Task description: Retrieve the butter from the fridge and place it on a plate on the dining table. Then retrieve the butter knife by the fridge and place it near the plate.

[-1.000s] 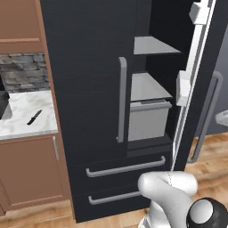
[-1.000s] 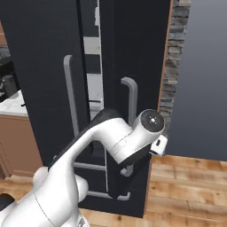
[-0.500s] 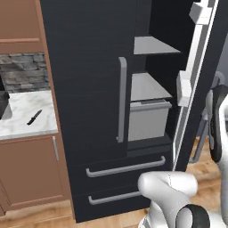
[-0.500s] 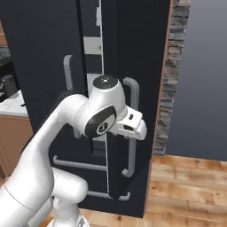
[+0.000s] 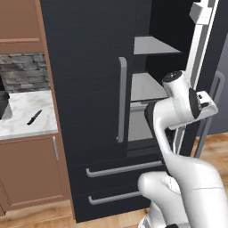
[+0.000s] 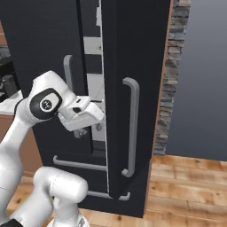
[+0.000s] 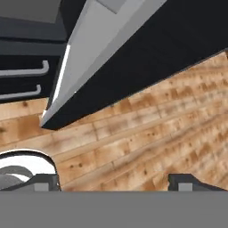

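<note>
Two base cameras face a tall black fridge (image 5: 89, 89) whose right door (image 6: 133, 88) stands swung open, showing grey shelves (image 5: 153, 46) inside. No butter can be made out on the shelves from these angles. A long grey bar handle (image 5: 121, 100) runs down the closed left door, and two lower drawers (image 5: 120, 178) sit beneath it.

Compared with a second ago, the white arm has risen and swung across. Earlier its wrist was at mid-height, out to the right in front of the open door's handle; half a second ago it was lifted in front of the door handle; it now reaches toward the gap between the doors. In the right base view, the gripper (image 6: 87, 129) sits just beside the inner edge of the open door, at about the height of the door handle (image 6: 131, 128), not touching it.

The gripper's jaws are spread wide and hold nothing, having been closed a second ago. In the hand view, the two dark fingertips (image 7: 42, 181) stand far apart over bare wooden floor (image 7: 147, 147), with the open door's lower edge slanting above.

Left of the fridge, the butter knife (image 5: 34, 117) lies flat on a marble counter (image 5: 26, 116) above brown cabinets, unmoved.
</note>
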